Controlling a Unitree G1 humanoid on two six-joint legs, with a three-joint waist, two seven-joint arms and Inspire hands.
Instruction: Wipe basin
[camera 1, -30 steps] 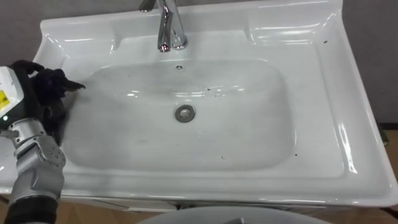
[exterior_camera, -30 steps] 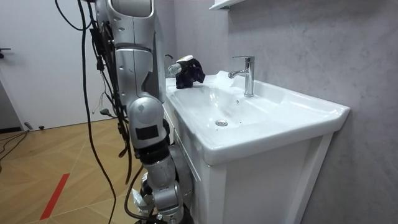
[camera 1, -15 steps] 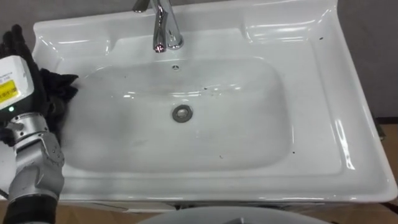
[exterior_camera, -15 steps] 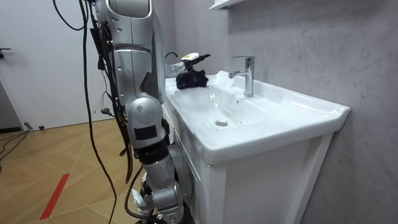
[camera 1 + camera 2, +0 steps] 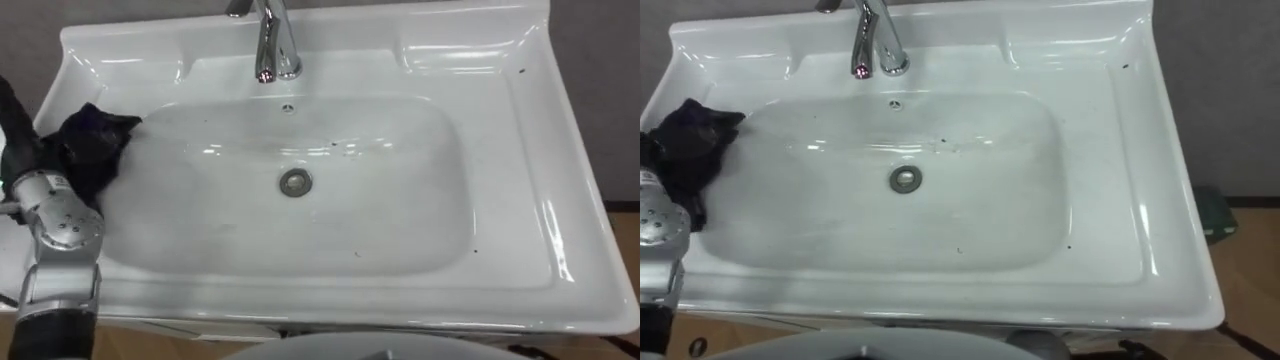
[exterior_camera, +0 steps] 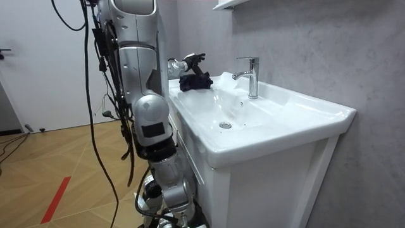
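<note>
A dark cloth (image 5: 92,148) lies bunched on the left rim of the white basin (image 5: 560,200), its edge hanging slightly into the bowl. My left hand (image 5: 18,140) is just left of the cloth, at the view's edge. In the room view the left hand (image 6: 192,61) hovers a little above the cloth (image 6: 195,81) with its fingers stretched out, holding nothing. The bowl holds a round metal drain (image 5: 296,181) and a few small dark specks (image 5: 335,146) behind it.
A chrome faucet (image 5: 272,45) rises at the back middle of the basin. The basin sits on a white cabinet (image 6: 266,190) against a grey wall. I stand at its front, with wood floor (image 6: 57,164) behind me.
My left hand's fingers have straightened and let go of the cloth. The hand has lifted off it and drawn back to the left. The cloth stays on the rim.
</note>
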